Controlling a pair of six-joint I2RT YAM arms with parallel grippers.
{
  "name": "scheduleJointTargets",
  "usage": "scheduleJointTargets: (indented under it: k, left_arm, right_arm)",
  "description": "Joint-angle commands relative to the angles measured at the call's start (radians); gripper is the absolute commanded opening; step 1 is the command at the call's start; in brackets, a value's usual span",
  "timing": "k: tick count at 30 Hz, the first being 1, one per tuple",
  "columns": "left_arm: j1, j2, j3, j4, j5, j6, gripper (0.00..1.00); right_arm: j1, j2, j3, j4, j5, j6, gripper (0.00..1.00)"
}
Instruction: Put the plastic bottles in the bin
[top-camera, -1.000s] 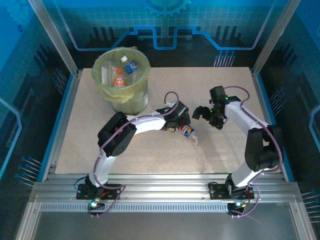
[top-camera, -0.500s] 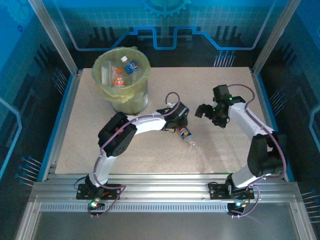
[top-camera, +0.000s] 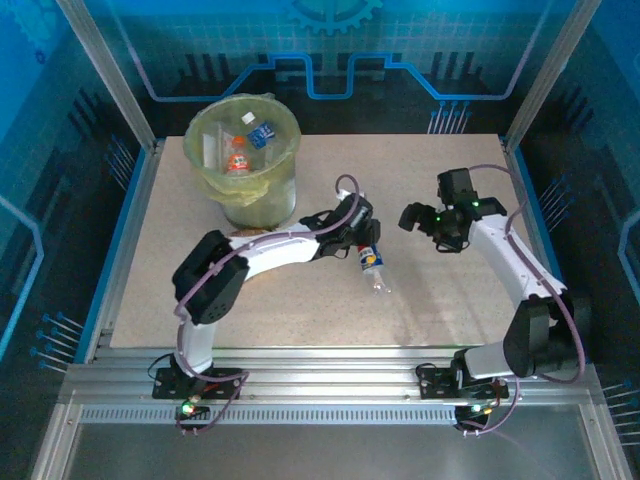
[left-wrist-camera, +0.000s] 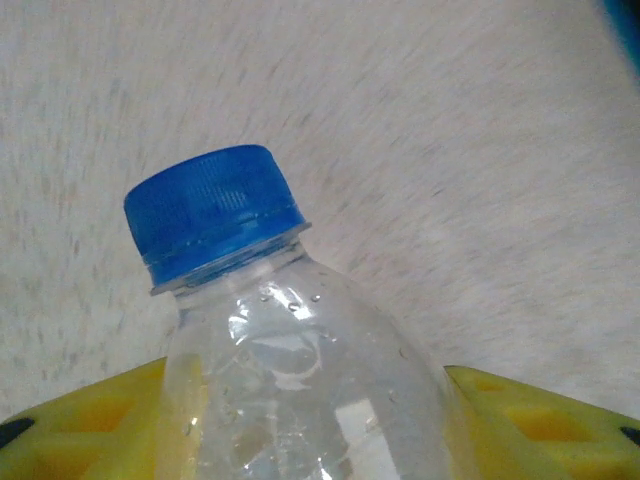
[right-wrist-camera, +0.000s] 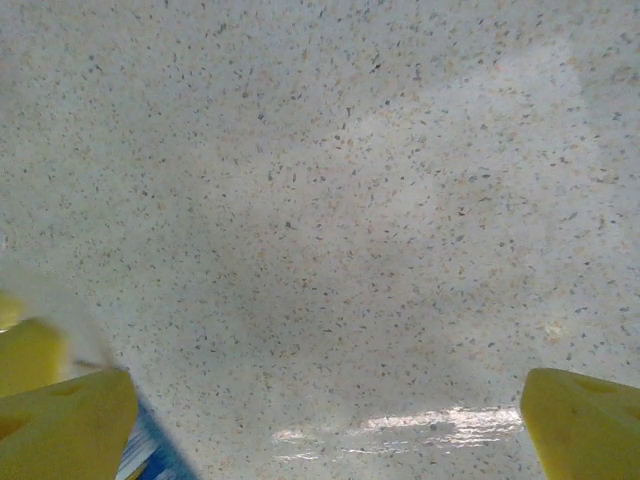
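The bin (top-camera: 243, 165) is occupying the table's (top-camera: 440, 165) far left corner. The left arm (top-camera: 285, 243) is reaching from the near left edge to the centre, carrying a bottle (top-camera: 372, 265). The right arm (top-camera: 505, 250) is crowding the right edge. Bare surface is lying open along the near edge and far right corner.

The bin (top-camera: 257, 205) stands far left on the table (top-camera: 300, 310), bottles (top-camera: 238, 156) inside. One bottle (top-camera: 373, 264) sits mid-table in the left gripper (top-camera: 364, 249).
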Motion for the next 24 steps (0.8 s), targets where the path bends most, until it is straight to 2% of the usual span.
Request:
scheduleJointTargets:
  k: [1, 10, 15, 20, 24]
  left_arm:
    - [-0.01, -0.125, -0.028, 0.12, -0.003, 0.143, 0.31]
    - [-0.01, -0.398, -0.107, 0.268, -0.036, 0.379, 0.3]
    - [0.005, -0.489, -0.108, 0.349, -0.08, 0.537, 0.3]
    - [0.085, -0.52, -0.073, 0.376, -0.093, 0.599, 0.3]
    - [0.185, -0.524, -0.049, 0.409, -0.092, 0.603, 0.29]
  right_arm:
    - [-0.012, -0.057, -0.025, 0.003, 0.035, 0.012, 1.0]
    - [-0.017, -0.219, -0.075, 0.067, 0.09, -0.029, 1.0]
    - [-0.017, -0.314, -0.105, 0.111, 0.125, -0.043, 1.0]
    - [-0.017, -0.359, -0.12, 0.131, 0.131, -0.048, 1.0]
    - [-0.017, -0.36, -0.125, 0.141, 0.129, -0.039, 1.0]
